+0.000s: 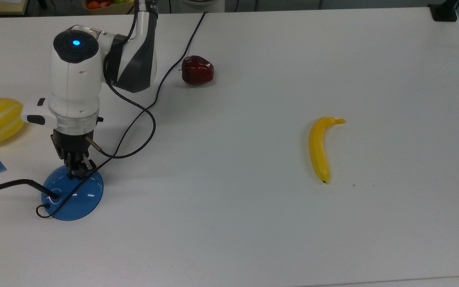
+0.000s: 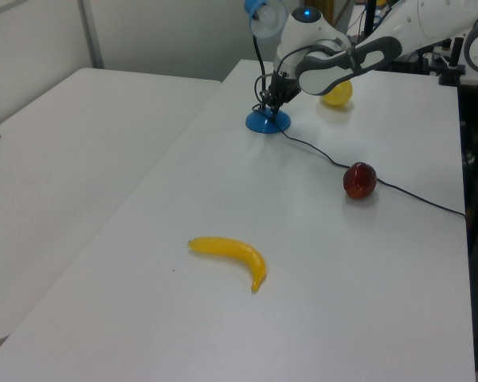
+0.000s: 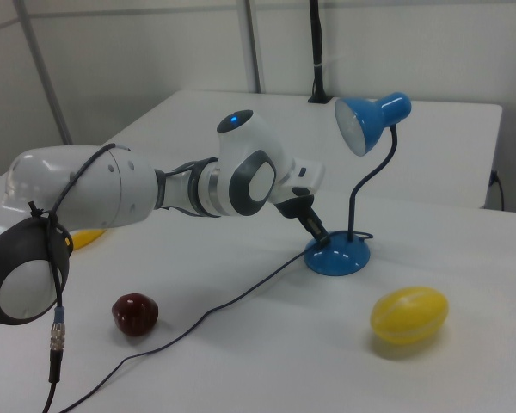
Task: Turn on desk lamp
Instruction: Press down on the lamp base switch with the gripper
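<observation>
You've got the gripper, fingers together, right down on the lamp base where the switch should sit beneath it, so press straight down next.

White arm, dark grey joint covers, blue light, black hand
</observation>
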`<state>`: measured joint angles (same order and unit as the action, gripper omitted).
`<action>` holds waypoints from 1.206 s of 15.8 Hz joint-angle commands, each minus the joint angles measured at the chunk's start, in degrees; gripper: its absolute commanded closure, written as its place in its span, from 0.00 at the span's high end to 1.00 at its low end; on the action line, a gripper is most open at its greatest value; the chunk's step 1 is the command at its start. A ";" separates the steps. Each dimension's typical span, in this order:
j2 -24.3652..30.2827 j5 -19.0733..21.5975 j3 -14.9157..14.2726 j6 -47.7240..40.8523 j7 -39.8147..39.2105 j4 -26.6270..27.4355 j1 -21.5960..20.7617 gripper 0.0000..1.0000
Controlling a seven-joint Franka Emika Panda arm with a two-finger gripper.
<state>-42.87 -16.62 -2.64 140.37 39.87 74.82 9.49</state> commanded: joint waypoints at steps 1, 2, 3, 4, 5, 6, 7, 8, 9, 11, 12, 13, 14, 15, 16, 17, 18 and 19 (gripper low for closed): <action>-0.55 -1.13 0.09 0.61 1.87 -0.90 -0.96 0.00; -0.55 -1.13 0.09 0.61 1.88 -0.90 -1.05 0.00; -0.55 -1.13 0.09 0.61 1.88 -0.90 -1.14 0.00; -0.55 -1.13 0.09 0.61 1.96 -0.90 -1.14 0.00; -0.63 -1.13 0.09 0.61 1.96 -0.90 -1.40 0.00; -0.64 -1.13 0.09 0.61 1.96 -0.90 -1.49 0.00; -0.64 -1.13 0.09 0.69 1.96 -0.90 -1.49 0.00; -0.72 -1.22 0.09 0.69 1.88 -0.90 -1.49 0.00; -1.07 -1.22 0.00 0.69 1.88 -0.90 -1.49 0.00; -1.95 -1.22 0.00 0.69 1.88 -0.99 -1.49 0.00; -2.39 -1.31 -0.08 0.78 1.88 -1.08 -1.49 0.00; -2.48 -1.22 -0.09 0.78 1.88 -1.08 -1.49 0.00; -2.48 -1.22 -0.09 0.78 1.88 -1.34 -1.49 0.00; -2.57 -1.22 -0.17 0.78 1.88 -1.87 -1.40 0.00; -2.66 -1.22 -0.26 0.78 1.79 -1.87 -1.40 0.00; -3.27 -1.31 -0.26 0.78 1.79 -1.87 -1.31 0.00; -3.79 -1.31 -0.35 0.78 1.61 -1.96 -1.23 0.00; -4.23 -1.57 -0.44 0.87 1.61 -1.96 -1.14 0.00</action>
<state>-43.89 -16.77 -2.43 140.52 39.97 74.31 8.40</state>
